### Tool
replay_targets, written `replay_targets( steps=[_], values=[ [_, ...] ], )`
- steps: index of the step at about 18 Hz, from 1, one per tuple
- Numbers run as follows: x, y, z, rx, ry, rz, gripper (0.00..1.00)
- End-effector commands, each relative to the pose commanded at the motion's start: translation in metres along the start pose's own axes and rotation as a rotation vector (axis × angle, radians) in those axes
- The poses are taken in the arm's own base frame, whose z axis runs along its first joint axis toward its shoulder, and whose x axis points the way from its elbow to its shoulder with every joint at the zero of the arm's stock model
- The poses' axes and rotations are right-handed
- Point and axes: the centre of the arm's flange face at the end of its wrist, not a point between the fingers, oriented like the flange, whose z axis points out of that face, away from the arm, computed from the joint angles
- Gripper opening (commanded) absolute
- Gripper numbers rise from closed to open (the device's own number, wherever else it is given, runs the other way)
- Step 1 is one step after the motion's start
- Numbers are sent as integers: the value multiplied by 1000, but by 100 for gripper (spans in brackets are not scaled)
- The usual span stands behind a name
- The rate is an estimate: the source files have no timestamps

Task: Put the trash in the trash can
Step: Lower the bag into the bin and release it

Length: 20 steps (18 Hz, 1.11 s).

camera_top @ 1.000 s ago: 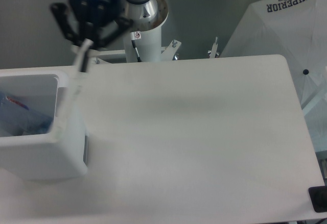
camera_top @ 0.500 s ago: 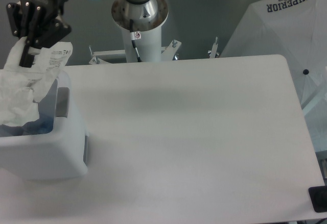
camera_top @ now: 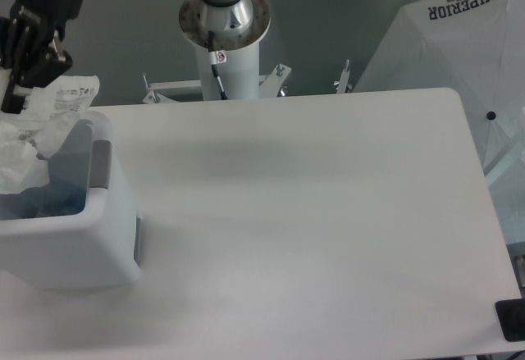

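The gripper is hanging over the far-left corner of the white table, its black fingers pinching the upper edge of the crinkled translucent wrapper, so the tool is standing narrow and holding that wrapper. The wrapper is draping downward from the fingertips, its printed top flap sticking out to the right above the bin's rim and its lower folds sagging into the open mouth of the trash can. The trash can is sitting at the left edge of the table, partly cut off by the frame, with a grey panel showing on its right wall. Inside it, under the wrapper's white folds, a blue shape is showing against the inner wall; it is likely the bottle, though the view is too blurred to make out a cap or label. Beyond the far edge of the table the arm's round base column is standing, and a white umbrella printed with the word SUPERIOR is leaning past the far-right corner.
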Motion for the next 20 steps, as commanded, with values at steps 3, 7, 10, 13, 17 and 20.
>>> replay_targets(
  steps=[3, 7, 10, 13, 17, 20],
  values=[
    [3, 0, 18, -29, 6, 8, 0],
    [2, 5, 33, -43, 26, -8, 2],
    [5, 7, 38, -48, 34, -21, 6],
    [4, 7, 39, -48, 35, -53, 60],
    [5, 1, 32, -32, 26, -63, 91],
    [7, -7, 15, -11, 5, -79, 100]
  ],
)
